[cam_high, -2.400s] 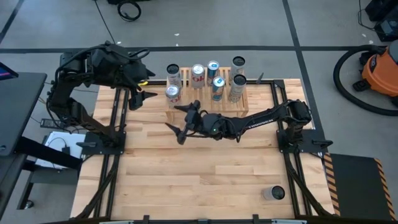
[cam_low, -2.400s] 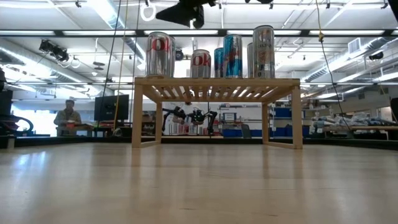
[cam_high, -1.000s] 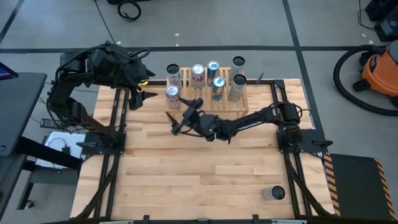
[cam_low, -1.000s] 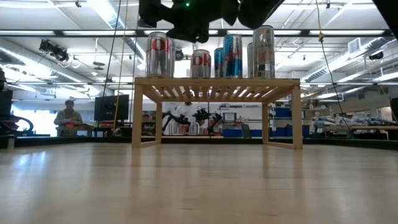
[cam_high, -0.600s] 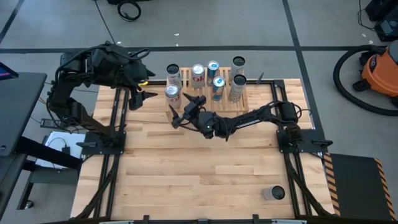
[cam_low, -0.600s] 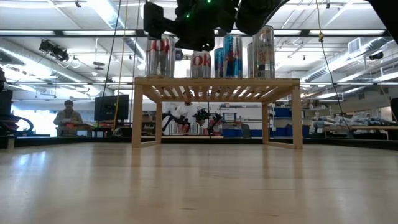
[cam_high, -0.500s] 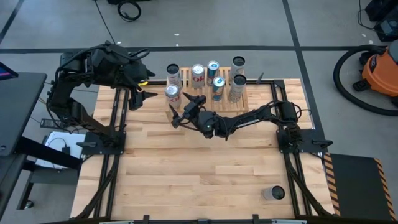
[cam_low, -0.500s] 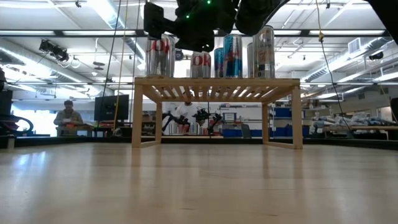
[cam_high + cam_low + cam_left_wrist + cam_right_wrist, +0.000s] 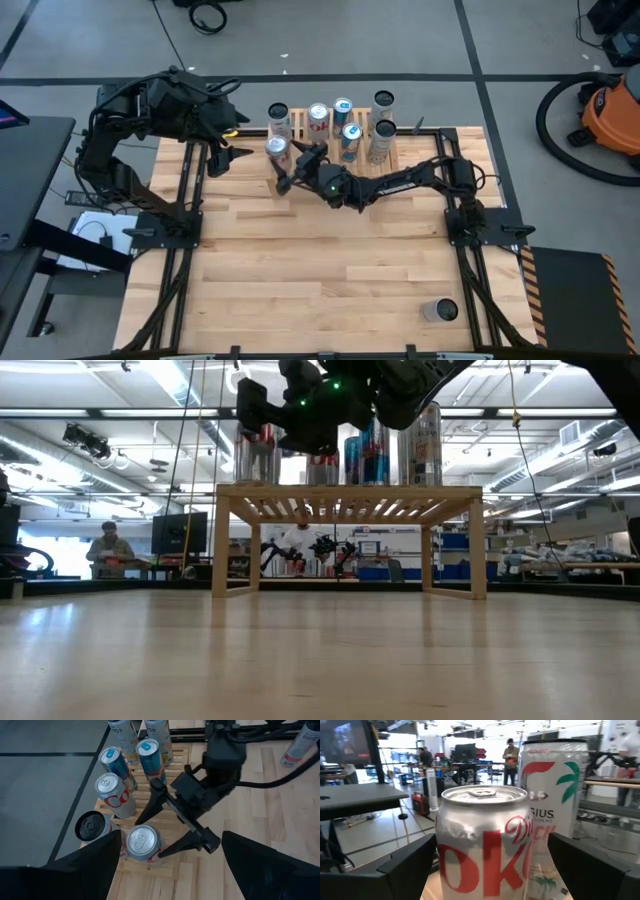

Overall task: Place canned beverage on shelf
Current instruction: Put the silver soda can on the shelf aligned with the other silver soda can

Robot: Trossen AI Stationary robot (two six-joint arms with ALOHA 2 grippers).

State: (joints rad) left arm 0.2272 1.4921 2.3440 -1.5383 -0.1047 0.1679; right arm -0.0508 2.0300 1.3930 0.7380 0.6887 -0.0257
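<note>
Straddling the silver, red-lettered cola can (image 9: 277, 148) at the near-left corner of the shelf, the right pincer (image 9: 287, 167) has its two dark fingers spread wide, one on each side of the can and not yet pressed against it. A second ago this pincer hung over the bare desk (image 9: 330, 280) in front of the rack; it has since swung down and in toward the can. My reading is that the arm is lining up on a can already standing on the rack, perhaps to close on it or straighten it.

That can stands upright on the light natural-wood slatted shelf (image 9: 360, 168), together with six other cans: a dark-topped one behind it, a second red-lettered silver one, two blue ones, and two tall pale ones at the far end. One more silver can (image 9: 440, 311) stands alone on the desk near the right front corner, well apart from the rack.

The left pincer (image 9: 232, 140) waits off the shelf's left end, its fingers apart and holding nothing.

The left wrist view shows the right fingers (image 9: 153, 804) flanking the can top, the gap plain. The right wrist view shows the can's lettering close up, between its own fingers. The low view gives the can's height above the desk.
</note>
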